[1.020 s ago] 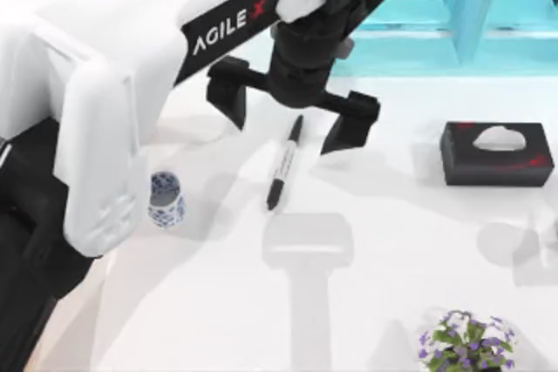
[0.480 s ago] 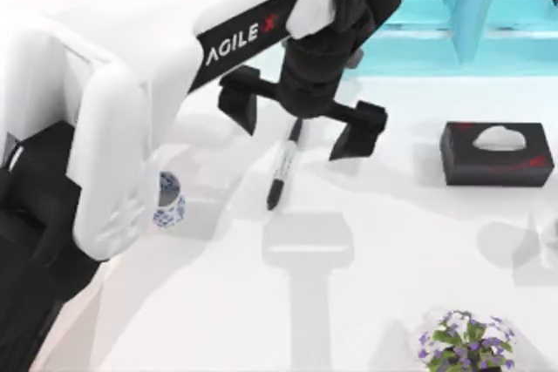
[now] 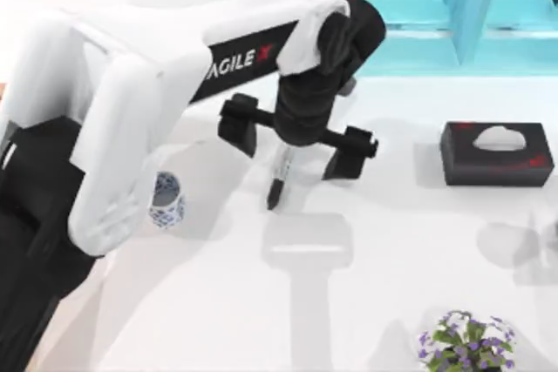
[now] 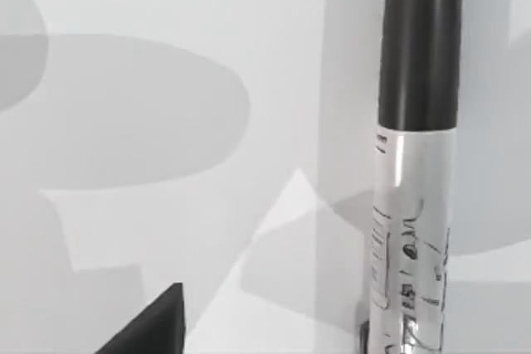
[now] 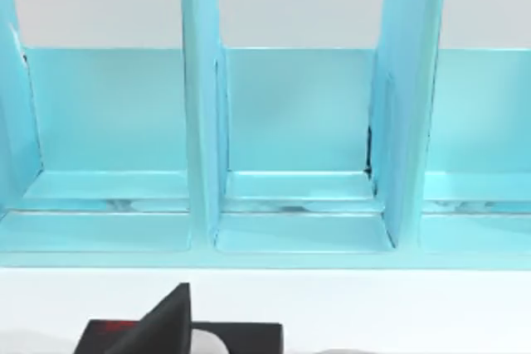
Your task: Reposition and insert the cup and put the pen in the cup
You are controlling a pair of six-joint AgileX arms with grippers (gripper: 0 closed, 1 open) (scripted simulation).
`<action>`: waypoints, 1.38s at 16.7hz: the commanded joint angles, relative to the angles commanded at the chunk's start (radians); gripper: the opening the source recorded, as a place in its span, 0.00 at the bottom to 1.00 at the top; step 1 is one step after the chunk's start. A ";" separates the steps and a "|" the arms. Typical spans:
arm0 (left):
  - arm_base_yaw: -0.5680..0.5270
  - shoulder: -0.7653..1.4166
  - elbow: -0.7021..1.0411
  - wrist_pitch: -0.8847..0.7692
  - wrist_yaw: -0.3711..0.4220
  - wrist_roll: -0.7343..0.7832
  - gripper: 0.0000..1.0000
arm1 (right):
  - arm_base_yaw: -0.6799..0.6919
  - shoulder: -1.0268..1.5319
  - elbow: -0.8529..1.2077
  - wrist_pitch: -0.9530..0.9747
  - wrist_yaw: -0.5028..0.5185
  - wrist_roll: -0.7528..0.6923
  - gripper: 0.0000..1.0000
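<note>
Pen [image 3: 278, 182] is lying flat on the white table [image 3: 392, 241], near the middle, a bit toward the back edge, its black tip pointing toward the front edge; upper half is hidden under the arm. In the left wrist view the pen [image 4: 412, 180] is showing its black cap end and a white printed barrel, resting on the table surface. Left gripper [image 3: 296, 139] is hanging directly over the pen, fingers [image 3: 239, 125] spread wide apart, one on each side of the barrel, not touching it that I can see. Cup [image 3: 166, 200] is standing upright near the left edge, blue pattern on white, well apart from the pen and partly tucked behind the left arm's white link. Black tissue box [image 3: 495, 153] is sitting near the right edge. Potted plant [image 3: 465, 342] with purple flowers is sitting at the front edge, right of centre. Teal shelf [image 3: 436, 15] is standing along the back edge. Right wrist view is facing the shelf compartments [image 5: 294, 138], with the tissue box [image 5: 178, 337] below; right gripper's finger state: cannot tell.
</note>
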 joint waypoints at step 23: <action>0.001 0.001 -0.005 0.006 0.000 0.001 0.00 | 0.000 0.000 0.000 0.000 0.000 0.000 1.00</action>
